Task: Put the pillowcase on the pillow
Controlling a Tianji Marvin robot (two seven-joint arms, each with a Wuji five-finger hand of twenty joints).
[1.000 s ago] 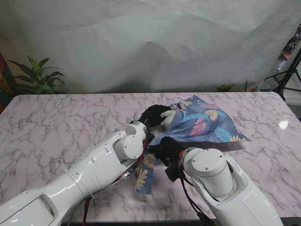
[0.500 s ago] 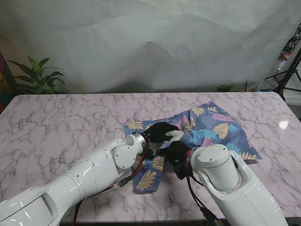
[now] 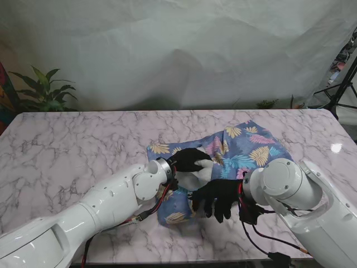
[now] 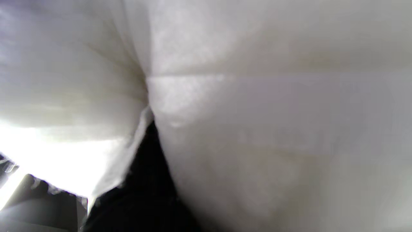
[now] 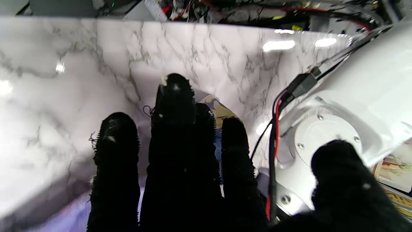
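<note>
Left hand (image 3: 189,159) is closed on the soft white pillow (image 3: 196,177). Right hand (image 3: 216,195) hangs spread in the air beside the limp, light pillowcase (image 3: 245,148), gripping nothing; best hold is its open hem beside the fingers.

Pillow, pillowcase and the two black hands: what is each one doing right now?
pillow: white, mostly covered, one end poking out of the case.
pillowcase: blue with leaves, bunched around the pillow near the hands, open end nearer to me.
left hand: gripping the pillow's bare end.
right hand: fingers apart, holding nothing, at the case's open edge.
</note>
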